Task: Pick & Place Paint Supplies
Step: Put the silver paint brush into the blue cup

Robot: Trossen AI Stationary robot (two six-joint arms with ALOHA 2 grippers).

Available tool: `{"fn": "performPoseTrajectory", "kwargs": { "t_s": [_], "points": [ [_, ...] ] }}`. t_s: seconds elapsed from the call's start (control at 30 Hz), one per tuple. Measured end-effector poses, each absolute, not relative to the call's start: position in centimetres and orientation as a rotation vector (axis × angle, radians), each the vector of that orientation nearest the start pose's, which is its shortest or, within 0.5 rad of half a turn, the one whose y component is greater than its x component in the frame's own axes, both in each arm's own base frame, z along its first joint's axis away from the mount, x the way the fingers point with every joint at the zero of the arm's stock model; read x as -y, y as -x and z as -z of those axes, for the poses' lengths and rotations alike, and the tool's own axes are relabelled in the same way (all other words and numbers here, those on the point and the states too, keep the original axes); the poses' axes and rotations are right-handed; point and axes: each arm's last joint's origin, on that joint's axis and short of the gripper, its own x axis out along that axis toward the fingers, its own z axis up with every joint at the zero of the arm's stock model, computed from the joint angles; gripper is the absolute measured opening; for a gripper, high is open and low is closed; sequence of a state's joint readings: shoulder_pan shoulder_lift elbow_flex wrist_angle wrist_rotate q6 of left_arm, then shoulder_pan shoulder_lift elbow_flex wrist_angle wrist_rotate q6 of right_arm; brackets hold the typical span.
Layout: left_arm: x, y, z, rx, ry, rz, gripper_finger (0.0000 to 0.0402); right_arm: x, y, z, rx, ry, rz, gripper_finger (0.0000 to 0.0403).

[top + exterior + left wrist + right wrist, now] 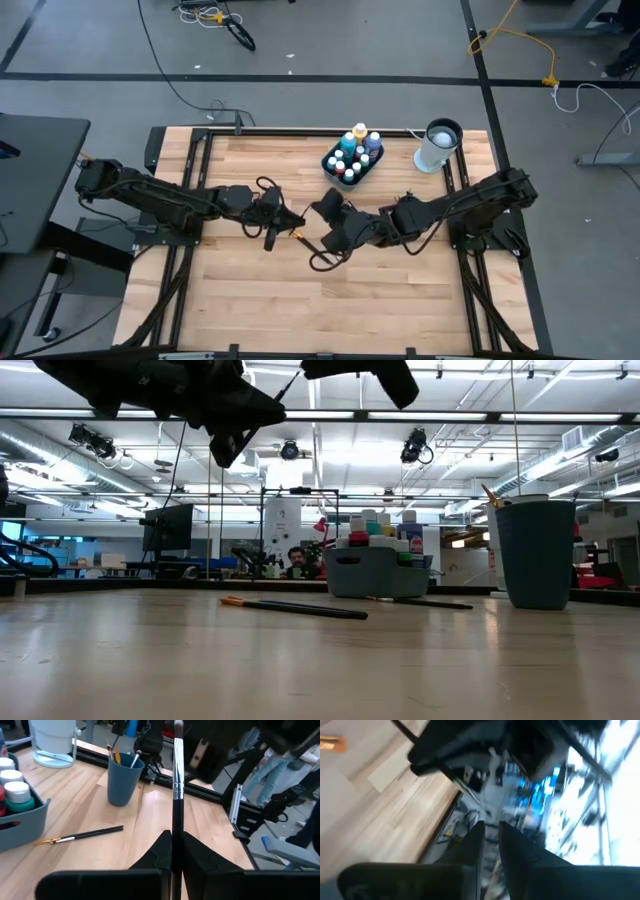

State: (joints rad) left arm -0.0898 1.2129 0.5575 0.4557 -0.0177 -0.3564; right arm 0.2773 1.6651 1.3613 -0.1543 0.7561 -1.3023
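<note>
My left gripper point(176, 834) hangs over the table's middle point(274, 216) and is shut on a dark paint brush point(177, 785) with a silver ferrule. My right gripper point(491, 827) faces it closely from the right point(326, 212). Its fingers stand a narrow gap apart and hold nothing. A second brush point(295, 607) with an orange tip lies flat on the wood below both grippers point(300, 237). The paint bottles stand in a grey bin point(352, 160) at the far edge. A blue cup point(122, 780) holds more brushes. My left gripper pinches the brush's dark handle point(175, 827) between its two fingers. The shaft runs out through the gap past the fingertips, ferrule and bristle end away from the gripper. The brush is lifted clear of the table and slants up toward the right gripper point(290, 385).
Another dark brush point(430, 602) lies beside the bin point(378, 570). The cup point(535, 550) stands on the right side, and a white cylinder point(50, 740) stands at the far right corner. Bare wood stretches along the near half of the table point(300, 300). A person shows far behind the table point(295, 560).
</note>
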Motion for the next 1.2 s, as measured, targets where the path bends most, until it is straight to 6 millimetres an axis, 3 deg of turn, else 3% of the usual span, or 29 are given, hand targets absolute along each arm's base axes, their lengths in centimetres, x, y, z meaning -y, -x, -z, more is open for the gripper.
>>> {"fn": "performPoseTrajectory", "kwargs": {
  "t_s": [0.1,0.27,0.43,0.63,0.9,1.03,1.2],
  "points": [
    [2.2,-25.2,-23.0,-0.208,0.331,0.029,0.0024,-8.1,-35.5,-32.0,-0.688,1.346,0.211,0.0066],
    [2.2,-25.2,-23.0,-0.202,0.296,0.022,0.0029,-7.4,-32.2,-33.4,-0.701,1.016,0.143,0.0076],
    [2.1,-25.2,-23.2,-0.186,0.218,0.016,0.0024,-7.0,-30.6,-34.4,-0.658,0.773,0.156,0.0080],
    [2.2,-25.2,-23.3,-0.176,0.154,0.016,0.0026,-6.9,-29.4,-31.8,-0.495,0.632,0.109,0.0080],
    [2.7,-25.3,-24.0,-0.105,0.043,0.040,0.0025,-5.5,-28.7,-27.4,-0.061,0.447,0.221,0.0080],
    [2.6,-25.3,-23.9,-0.106,0.013,0.015,0.0027,-4.8,-28.8,-25.4,0.009,0.404,0.128,0.0080],
    [2.6,-25.3,-24.0,-0.102,-0.027,-0.005,0.0025,-4.0,-30.0,-25.2,0.085,0.221,-0.015,0.0092]
  ]
}}
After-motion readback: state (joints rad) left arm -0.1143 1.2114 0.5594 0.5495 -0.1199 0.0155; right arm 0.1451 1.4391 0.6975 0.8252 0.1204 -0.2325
